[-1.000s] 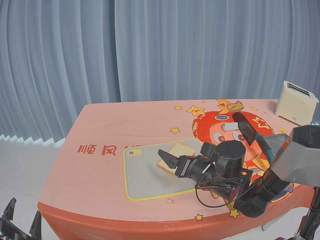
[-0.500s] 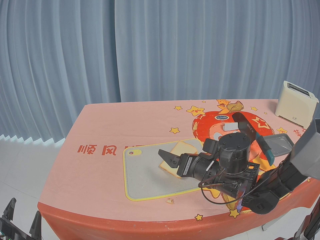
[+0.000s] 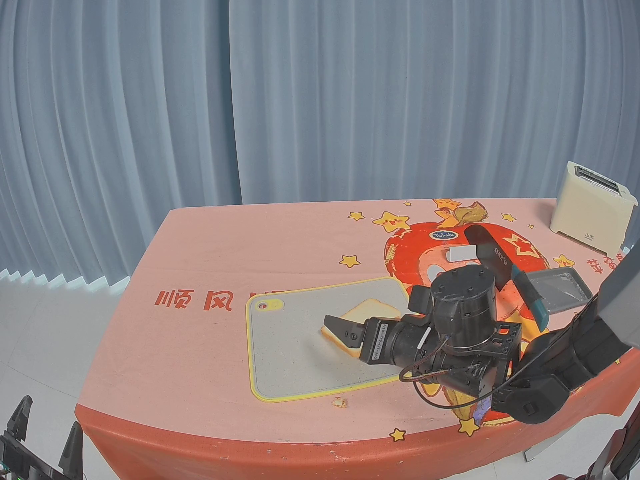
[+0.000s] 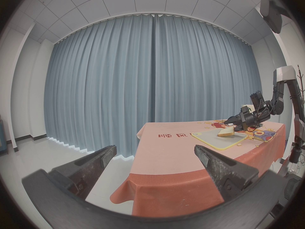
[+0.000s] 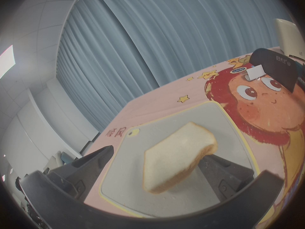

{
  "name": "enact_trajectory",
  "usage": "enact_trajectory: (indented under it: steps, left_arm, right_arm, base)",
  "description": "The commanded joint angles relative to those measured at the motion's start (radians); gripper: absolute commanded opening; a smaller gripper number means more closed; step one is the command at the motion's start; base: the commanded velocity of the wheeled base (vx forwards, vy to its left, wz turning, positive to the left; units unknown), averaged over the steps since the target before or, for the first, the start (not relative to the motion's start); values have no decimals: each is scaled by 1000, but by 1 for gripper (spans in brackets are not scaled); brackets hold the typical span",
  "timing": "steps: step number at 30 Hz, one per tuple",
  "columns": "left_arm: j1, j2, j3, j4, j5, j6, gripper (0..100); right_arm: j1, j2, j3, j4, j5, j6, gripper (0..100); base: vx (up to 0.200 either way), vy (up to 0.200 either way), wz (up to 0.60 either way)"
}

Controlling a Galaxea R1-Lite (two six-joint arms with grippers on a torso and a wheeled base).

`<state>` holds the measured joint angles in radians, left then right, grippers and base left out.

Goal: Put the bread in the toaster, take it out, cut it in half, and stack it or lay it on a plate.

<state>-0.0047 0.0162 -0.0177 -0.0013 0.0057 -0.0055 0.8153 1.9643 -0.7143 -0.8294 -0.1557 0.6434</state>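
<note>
A slice of white bread (image 3: 363, 315) sits tilted over the grey, yellow-edged cutting board (image 3: 287, 361). In the right wrist view the bread (image 5: 178, 156) leans with one edge resting on a finger (image 5: 222, 175), its other end low toward the board (image 5: 127, 182). My right gripper (image 3: 341, 327) is low over the board with its fingers spread wide, open around the slice. My left gripper (image 4: 154, 150) hangs open off the table's front left corner (image 3: 43, 431), holding nothing. The cream toaster (image 3: 592, 207) stands at the far right.
A black-bladed knife with a teal handle (image 3: 510, 268) lies right of the board, next to a grey tray (image 3: 563, 288). A crumb (image 3: 340, 403) lies near the table's front edge. The left quarter of the pink tablecloth (image 3: 200, 261) is bare.
The right gripper drew back a little to the right and toward the front. The bread shifted with it and now sits more tilted. The left arm stayed put.
</note>
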Motion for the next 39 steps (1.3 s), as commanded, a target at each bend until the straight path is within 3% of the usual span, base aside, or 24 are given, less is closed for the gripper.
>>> enact_trajectory:
  steps: [1, 10, 17, 39]
  left_arm:
    - [0, -2, 18, 0, 0, -1, 100]
    - [0, -2, 18, 0, 0, -1, 100]
    - [0, -2, 18, 0, 0, -1, 100]
    - [0, -2, 18, 0, 0, -1, 100]
  right_arm:
    - [4, -50, -5, 39, -4, 4, 100]
    - [-4, -114, 6, 147, -18, 16, 100]
    - [-7, -134, 6, 262, -19, 88, 100]
    - [2, -19, -83, 259, -36, 88, 100]
  base:
    - [0, 0, 0]
    - [0, 0, 0]
    - [0, 0, 0]
    - [0, 0, 0]
